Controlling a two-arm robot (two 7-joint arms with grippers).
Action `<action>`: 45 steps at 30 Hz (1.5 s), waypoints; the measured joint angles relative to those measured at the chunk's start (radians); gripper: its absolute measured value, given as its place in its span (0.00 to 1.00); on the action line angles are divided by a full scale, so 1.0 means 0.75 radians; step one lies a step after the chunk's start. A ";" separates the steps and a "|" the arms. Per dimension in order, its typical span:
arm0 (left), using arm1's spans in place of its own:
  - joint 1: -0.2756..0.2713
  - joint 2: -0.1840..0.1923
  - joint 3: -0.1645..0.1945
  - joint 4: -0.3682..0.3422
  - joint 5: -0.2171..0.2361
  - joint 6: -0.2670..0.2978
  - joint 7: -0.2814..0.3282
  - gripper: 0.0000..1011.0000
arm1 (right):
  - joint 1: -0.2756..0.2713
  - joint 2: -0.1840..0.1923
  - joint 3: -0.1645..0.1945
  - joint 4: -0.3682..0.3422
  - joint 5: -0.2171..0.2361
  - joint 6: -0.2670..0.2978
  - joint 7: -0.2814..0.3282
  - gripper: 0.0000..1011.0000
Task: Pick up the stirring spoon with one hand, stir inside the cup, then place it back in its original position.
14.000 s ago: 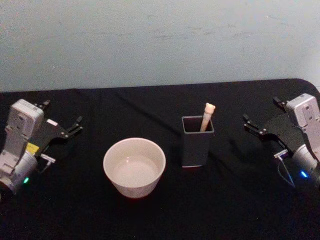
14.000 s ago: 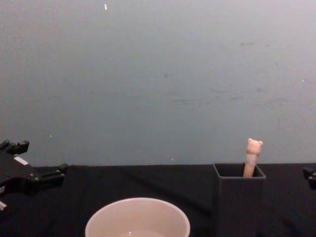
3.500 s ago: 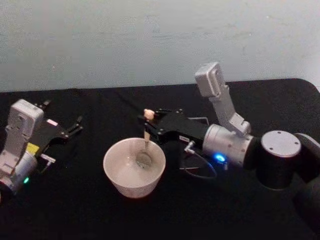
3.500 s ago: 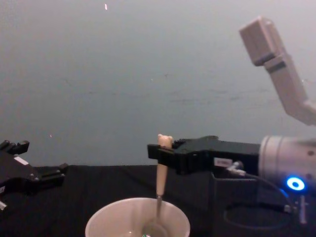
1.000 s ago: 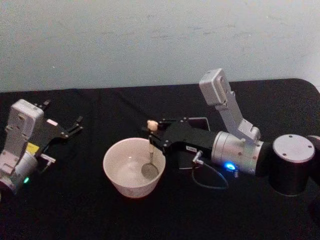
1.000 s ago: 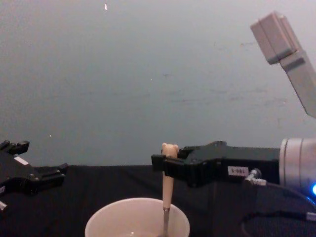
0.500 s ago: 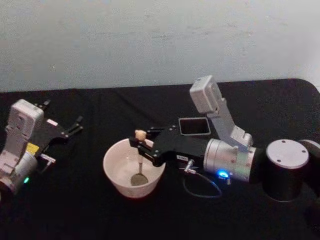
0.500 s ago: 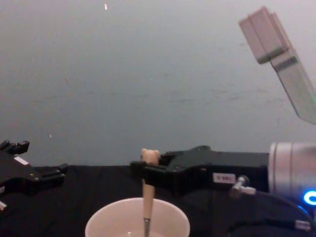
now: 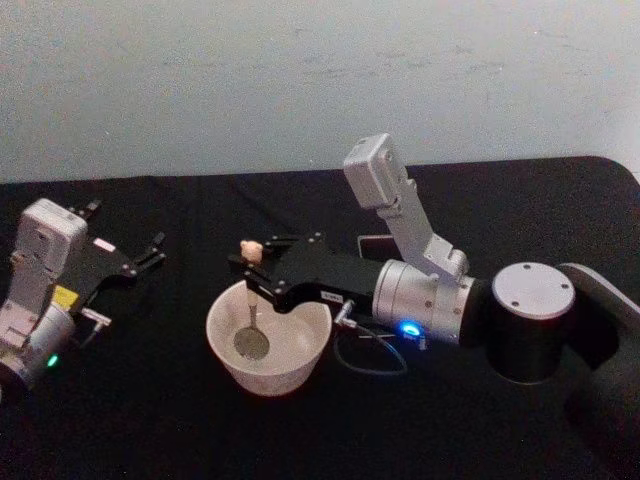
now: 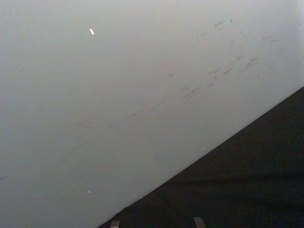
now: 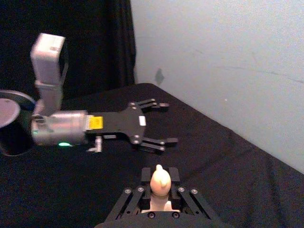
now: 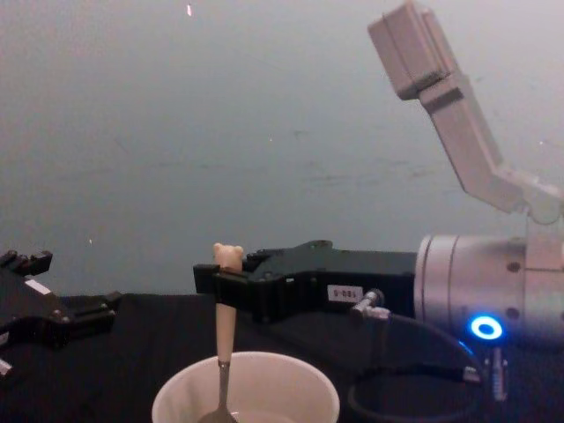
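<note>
While the right gripper [image 9: 250,262] clamps the handle just under the tiny bear head, the stirring spoon [image 9: 250,305] stands almost upright. Its long axis runs nearly vertical, bear head up and silver bowl down inside the cup [image 9: 225,365], left of the cup's centre. We cannot tell whether the bowl touches the cup's floor.

The cup sits on the black bench [image 9: 150,430] toward its front edge, left of the middle. Bare bench lies in front of the cup and between it and the left edge. The right arm reaches in from the right edge, low across the bench, and covers most of the dark grey holder [image 9: 372,243] nearer the back edge.

The right gripper's 2 fingers are closed tight on the cream handle. The left gripper [image 9: 150,250] rests near the left edge, well apart from the cup, with its fingers spread and nothing between them.
</note>
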 joint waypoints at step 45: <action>0.000 0.000 0.000 0.000 0.000 0.000 0.000 0.99 | -0.103 0.138 0.051 -0.142 0.006 -0.026 0.067 0.22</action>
